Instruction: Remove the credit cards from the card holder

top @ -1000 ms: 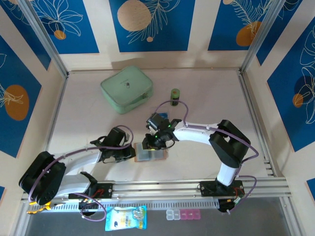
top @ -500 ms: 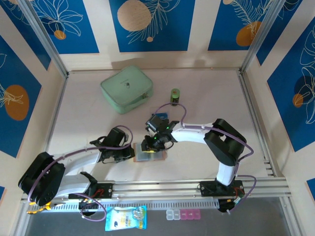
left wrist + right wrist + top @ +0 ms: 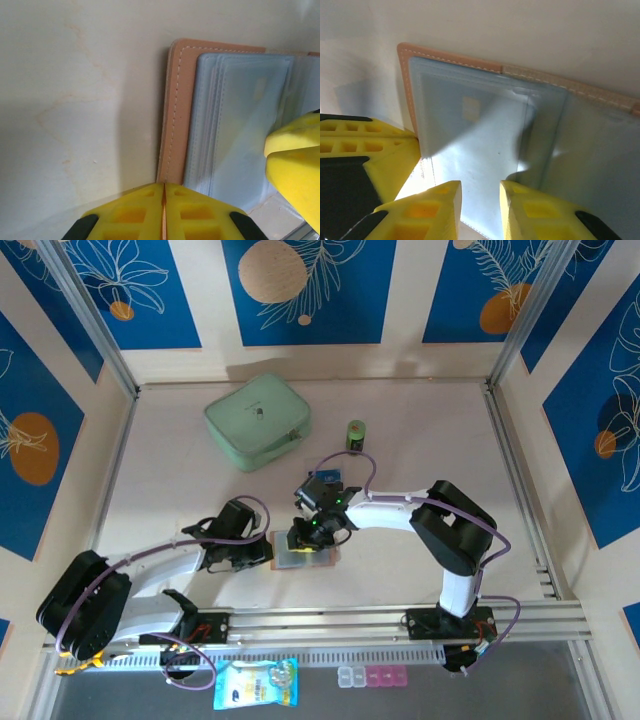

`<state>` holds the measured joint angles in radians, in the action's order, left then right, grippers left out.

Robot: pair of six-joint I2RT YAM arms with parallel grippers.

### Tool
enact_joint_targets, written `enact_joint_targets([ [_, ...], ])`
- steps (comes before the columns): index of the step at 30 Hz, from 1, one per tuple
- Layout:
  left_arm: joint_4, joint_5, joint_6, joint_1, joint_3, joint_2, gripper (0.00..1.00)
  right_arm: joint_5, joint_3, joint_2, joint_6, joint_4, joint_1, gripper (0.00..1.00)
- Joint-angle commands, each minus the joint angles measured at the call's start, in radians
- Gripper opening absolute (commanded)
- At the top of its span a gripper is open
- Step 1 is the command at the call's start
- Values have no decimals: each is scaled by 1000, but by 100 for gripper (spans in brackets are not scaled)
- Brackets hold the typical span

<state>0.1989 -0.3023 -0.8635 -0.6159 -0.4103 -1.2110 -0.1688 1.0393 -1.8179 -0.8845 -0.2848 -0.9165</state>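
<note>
Card holder (image 3: pixel 306 556) lies opened flat on the pale table (image 3: pixel 420 440), near the front edge, between the two arms. Its tan leather border with light stitching frames grey-blue transparent pockets. The pockets face up.

The left gripper (image 3: pixel 164 189) has its two yellow fingers pressed together, with only a thin seam between them. The tips rest at the leather edge on the left side of the card holder. It cannot be told if the leather is pinched or only touched.

The right gripper (image 3: pixel 480 196) is low over the pockets, from the far side, and its fingers stand a little apart, with a narrow gap. In this gap the grey-blue pocket sheet shows. The fingertips are at or on the sheet, but a grip on a card is not visible.

A small pale square (image 3: pixel 470 107) shows through one pocket. It cannot be told if it belongs to one of the credit cards.

Far behind, well apart from the card holder, lies a mint-green zip case (image 3: pixel 257 422), and a small green cylinder (image 3: pixel 355 434) stands to its right.
</note>
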Motion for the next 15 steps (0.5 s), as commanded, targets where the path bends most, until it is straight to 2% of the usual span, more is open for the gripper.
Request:
enact_joint_targets([
  [1,50,22,17,-6,-8,0,10,49,19,0,0,-95,-6,27],
  [7,53,21,18,-7,-13,-8,10,81,25,10,15,-139,-4,27],
  [15,64,19,15,-6,-32,10,11,50,4,12,14,-92,-1,26],
])
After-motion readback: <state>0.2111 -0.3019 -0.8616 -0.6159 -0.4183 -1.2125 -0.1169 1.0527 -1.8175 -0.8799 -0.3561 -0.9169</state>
